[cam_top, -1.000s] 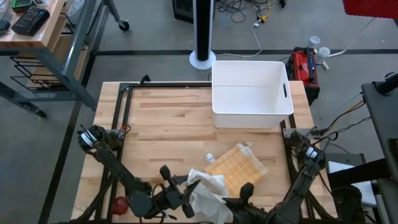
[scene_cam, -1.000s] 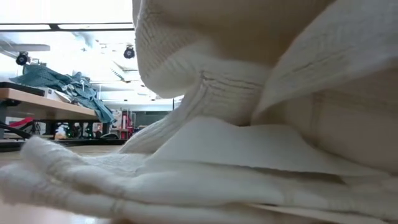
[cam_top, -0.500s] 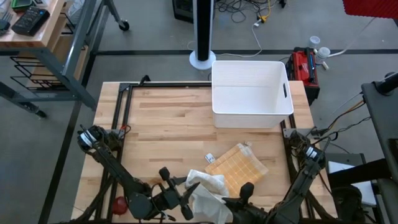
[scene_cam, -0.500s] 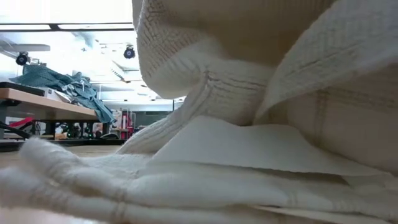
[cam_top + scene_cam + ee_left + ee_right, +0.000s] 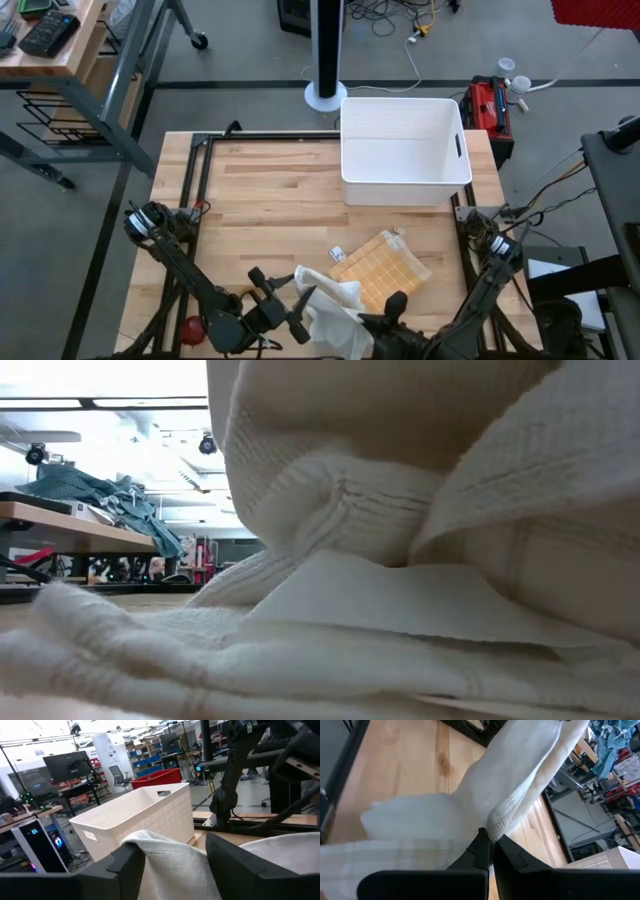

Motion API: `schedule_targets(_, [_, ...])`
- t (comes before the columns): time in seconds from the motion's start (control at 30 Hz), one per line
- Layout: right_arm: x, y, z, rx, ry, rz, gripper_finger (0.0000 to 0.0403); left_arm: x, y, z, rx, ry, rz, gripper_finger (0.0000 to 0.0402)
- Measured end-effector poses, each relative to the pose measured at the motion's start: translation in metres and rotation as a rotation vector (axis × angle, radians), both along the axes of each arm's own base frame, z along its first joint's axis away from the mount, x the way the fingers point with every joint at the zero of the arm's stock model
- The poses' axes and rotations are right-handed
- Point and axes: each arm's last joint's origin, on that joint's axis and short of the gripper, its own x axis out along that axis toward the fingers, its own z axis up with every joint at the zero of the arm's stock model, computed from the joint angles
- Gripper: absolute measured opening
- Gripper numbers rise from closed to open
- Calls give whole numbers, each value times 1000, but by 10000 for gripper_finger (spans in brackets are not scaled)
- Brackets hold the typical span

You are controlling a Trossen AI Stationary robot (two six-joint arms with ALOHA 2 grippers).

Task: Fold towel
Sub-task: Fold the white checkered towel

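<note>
The white towel (image 5: pixel 335 305) lay bunched at the near edge of the table (image 5: pixel 270 190), between the two arms, with its far end overlapping a tan waffle-pattern cloth (image 5: pixel 382 268) that lay flat beside it. A white bin (image 5: pixel 404 150) stood well apart, at the far side of the table.

The left pincer (image 5: pixel 300 310) stood at the towel's left edge with its fingers (image 5: pixel 131 862) spread and released. In the left wrist view a fold of towel (image 5: pixel 170 855) lay between the two fingers without being clamped. The towel therefore lay directly ahead of this pincer, toward the robot's right.

The right pincer (image 5: pixel 487 851) was clenched on a raised ridge of the towel (image 5: pixel 520 790), which rose from the table as a taut band. In the high view the right arm entered at the near edge just right of the bundle, so both arms were about equally close to the towel.

The bundle's long axis ran roughly from the near edge toward the tan cloth, slanting slightly to the robot's left. In the low view the towel (image 5: pixel 420 560) filled the frame, draped in loose layers.

Judgement: the coming move depended on the left pincer re-gripping the edge directly in front of it while the right pincer kept the ridge lifted.
</note>
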Motion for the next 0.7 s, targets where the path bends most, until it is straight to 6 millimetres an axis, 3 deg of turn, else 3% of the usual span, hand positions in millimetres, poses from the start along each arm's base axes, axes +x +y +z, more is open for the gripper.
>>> schedule_targets(0.4, [3, -8, -11, -82, 68, 8, 0, 9, 11, 1, 8, 7, 33, 170])
schedule_targets(0.7, [-23, -26, 8, -105, 118, -66, 0, -1, 8, 12, 102, 86, 17, 163])
